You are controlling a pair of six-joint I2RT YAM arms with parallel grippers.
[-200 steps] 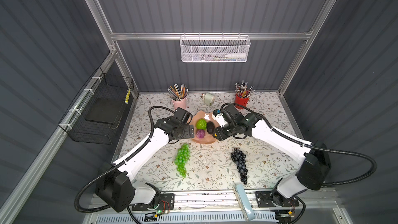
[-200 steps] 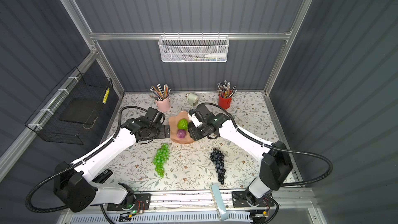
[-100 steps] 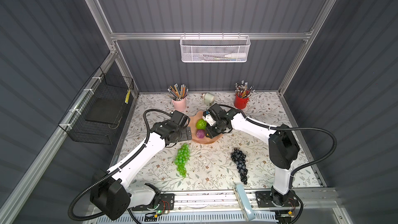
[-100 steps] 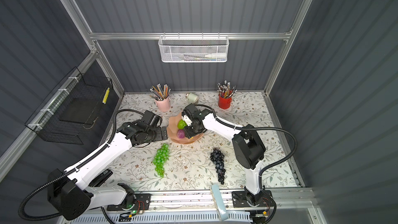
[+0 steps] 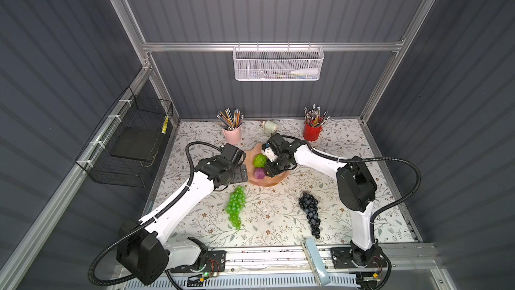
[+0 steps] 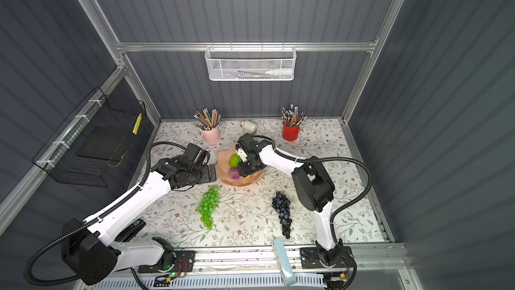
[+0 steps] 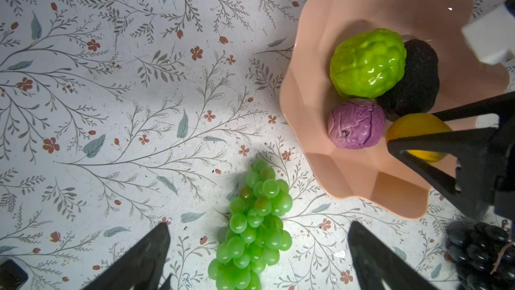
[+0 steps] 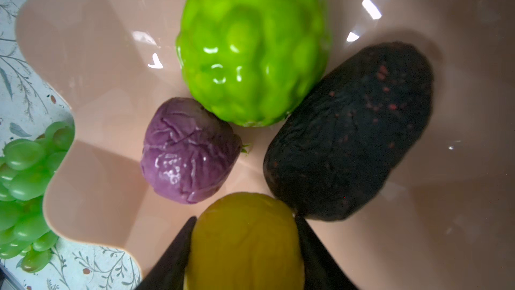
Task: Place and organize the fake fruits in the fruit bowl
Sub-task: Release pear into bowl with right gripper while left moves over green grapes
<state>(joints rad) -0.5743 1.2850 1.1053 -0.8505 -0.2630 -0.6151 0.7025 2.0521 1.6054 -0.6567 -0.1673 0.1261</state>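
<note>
The peach-pink fruit bowl (image 5: 267, 184) (image 8: 97, 65) holds the bumpy lime-green ball (image 5: 259, 160) (image 8: 250, 49), the purple ball (image 5: 259, 173) (image 8: 189, 152) and the dark avocado (image 8: 351, 132). My right gripper (image 8: 245, 221) hangs over the bowl's inside, shut on the yellow fruit (image 8: 245, 244) (image 7: 415, 132). The green grape bunch (image 5: 236, 206) (image 7: 253, 227) lies on the mat just in front of the bowl. My left gripper (image 7: 257, 224) stands open above it, at the bowl's left side (image 5: 242, 173). The dark grape bunch (image 5: 310, 212) lies on the mat to the right.
A pink pencil cup (image 5: 232, 134), a red pencil cup (image 5: 312, 132) and a small pale cup on its side (image 5: 269, 127) stand behind the bowl. A black wire basket (image 5: 131, 149) hangs on the left wall, a white mesh basket (image 5: 277, 64) on the back wall.
My right arm swung its elbow inward and carried the yellow fruit leftward over the bowl. My left gripper drew back a little from the bowl, toward the green grapes.
</note>
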